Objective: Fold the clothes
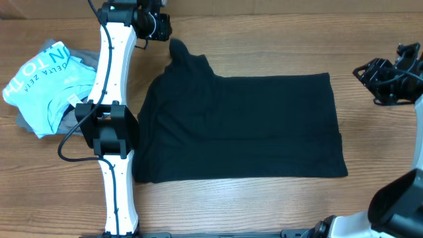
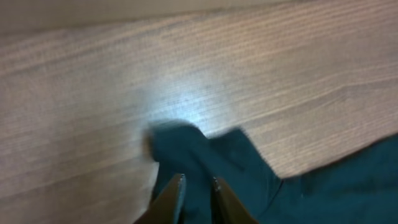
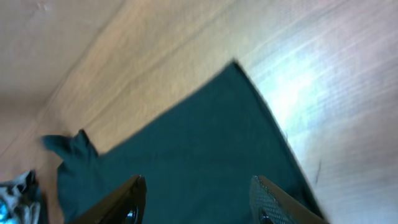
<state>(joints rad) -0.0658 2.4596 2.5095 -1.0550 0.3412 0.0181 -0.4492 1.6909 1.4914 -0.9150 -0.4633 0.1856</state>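
The black T-shirt (image 1: 244, 125) lies flat across the middle of the table as a wide rectangle, with one sleeve (image 1: 182, 53) poking out at the back left. My left gripper (image 1: 162, 26) hovers just behind that sleeve. In the left wrist view its jaws (image 2: 198, 179) stand a narrow gap apart over the sleeve cloth (image 2: 236, 168), gripping nothing that I can see. My right gripper (image 1: 363, 71) is off the shirt's right edge. In the right wrist view it (image 3: 198, 182) is part open, looking down on the shirt (image 3: 199, 137).
A light blue shirt with white lettering (image 1: 46, 82) lies on grey garments (image 1: 25, 122) at the left. My white left arm (image 1: 112, 99) runs along the black shirt's left edge. Bare wood (image 1: 383, 145) shows to the right.
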